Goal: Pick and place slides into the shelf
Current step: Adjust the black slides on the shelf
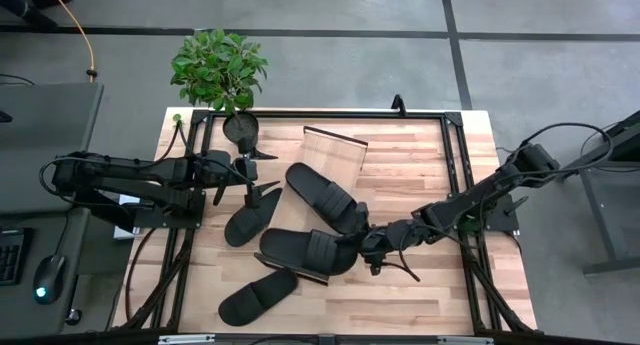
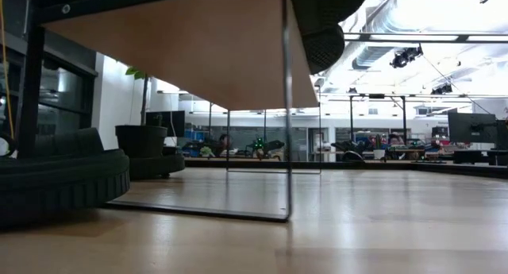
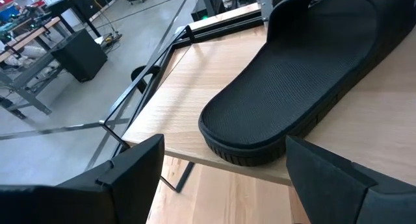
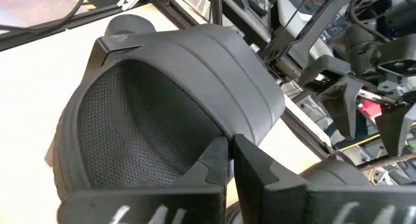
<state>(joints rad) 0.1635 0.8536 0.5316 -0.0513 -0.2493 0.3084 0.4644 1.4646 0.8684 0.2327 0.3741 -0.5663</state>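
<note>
- Plainly, the right tool is the main risk. It sits just past centre towards 4 o'clock with its jaws fully closed, tips against the strap rim of one slide. I cannot tell whether any strap is pinched, so a lift from here may come up empty or drop the slide.
- The four slides lie crowded from centre to 7 o'clock, some touching or overlapping. Dragging one could shove its neighbours (or push the lowest off the worktop edge).
- The shelf stands at 12 o'clock, and from table height its plank looks tilted. A slide rests on a pale plank, likely the shelf, with its end right at the plank's edge. A knock could tip it off, or shift the light rack.
- The left tool, at 9 o'clock, has its jaws spread wide and empty, facing that slide. If both arms reach for the centre together, they may collide.
- A potted plant at 11 o'clock stands close to the left arm's sweep.
</note>
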